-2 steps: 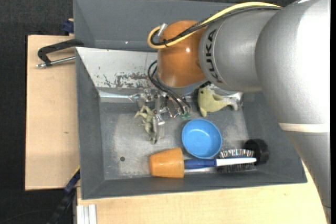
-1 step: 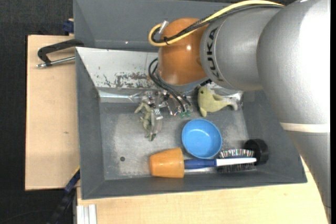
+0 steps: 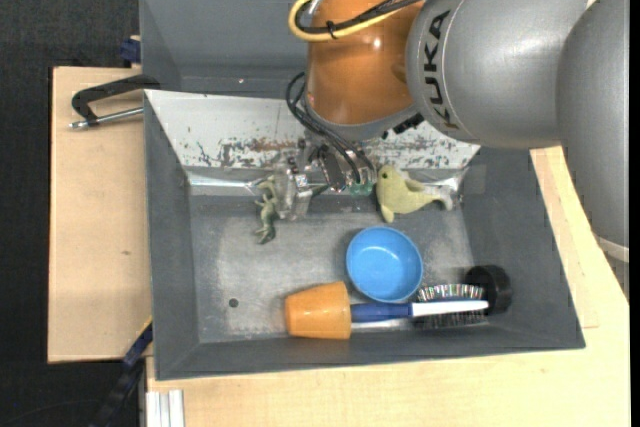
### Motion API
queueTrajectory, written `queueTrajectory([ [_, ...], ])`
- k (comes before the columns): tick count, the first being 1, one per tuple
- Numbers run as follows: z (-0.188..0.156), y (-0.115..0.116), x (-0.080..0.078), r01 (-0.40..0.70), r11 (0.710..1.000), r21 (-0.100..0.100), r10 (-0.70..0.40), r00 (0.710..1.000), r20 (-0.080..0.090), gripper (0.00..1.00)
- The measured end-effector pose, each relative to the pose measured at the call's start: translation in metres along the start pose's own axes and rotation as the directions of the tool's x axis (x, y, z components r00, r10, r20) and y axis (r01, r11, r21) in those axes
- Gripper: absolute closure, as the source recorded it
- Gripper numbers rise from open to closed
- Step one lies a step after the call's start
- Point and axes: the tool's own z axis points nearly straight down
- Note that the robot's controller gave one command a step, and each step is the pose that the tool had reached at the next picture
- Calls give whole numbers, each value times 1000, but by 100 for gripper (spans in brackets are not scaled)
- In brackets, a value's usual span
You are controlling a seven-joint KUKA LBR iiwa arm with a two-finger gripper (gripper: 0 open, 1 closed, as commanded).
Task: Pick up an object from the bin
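My gripper [image 3: 318, 183] hangs low at the back of the bin, close to the rear wall, under the orange wrist cover. Its fingers stand open with nothing between them. A small green toy figure [image 3: 267, 209] lies just left of the left fingertip [image 3: 295, 191], touching it or nearly so. On the gripper's right lies a pale yellow whale-shaped toy [image 3: 402, 196], tail pointing right.
A blue bowl [image 3: 383, 263] sits open side up in the front middle. An orange cup [image 3: 317, 311] lies on its side by the front wall, with a blue-handled brush [image 3: 450, 304] to its right. The left floor of the bin is bare.
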Motion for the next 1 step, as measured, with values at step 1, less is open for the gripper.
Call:
queueTrajectory([
  [1, 5, -1, 2, -2, 1000, 1, 2, 1000, -9, 0],
])
